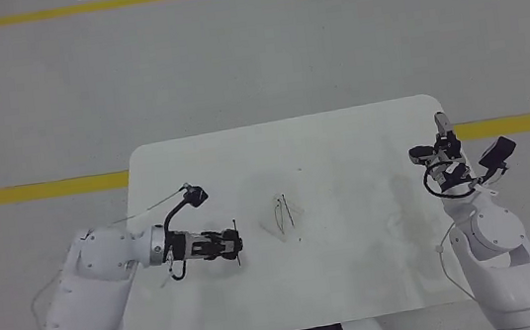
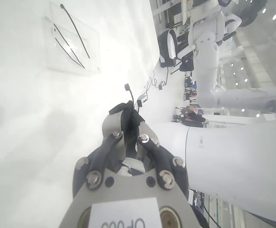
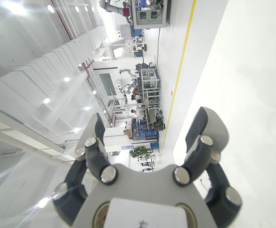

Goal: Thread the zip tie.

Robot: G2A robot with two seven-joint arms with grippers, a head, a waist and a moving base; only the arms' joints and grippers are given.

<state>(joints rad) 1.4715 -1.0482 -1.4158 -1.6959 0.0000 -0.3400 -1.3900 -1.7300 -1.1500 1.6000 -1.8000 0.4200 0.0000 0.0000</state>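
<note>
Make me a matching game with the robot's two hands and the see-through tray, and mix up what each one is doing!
Things:
1. left hand
2. right hand
3. flat clear plastic tray

States:
A. lies in the middle of the white table, with loose black zip ties on it
B. shut on a thin black plastic zip tie
C. open, holding nothing

Right pairs: 1-B, 2-C, 3-A.

Right claw [image 3: 149, 118] spread wide at white table [image 3: 248, 64] edge
</note>
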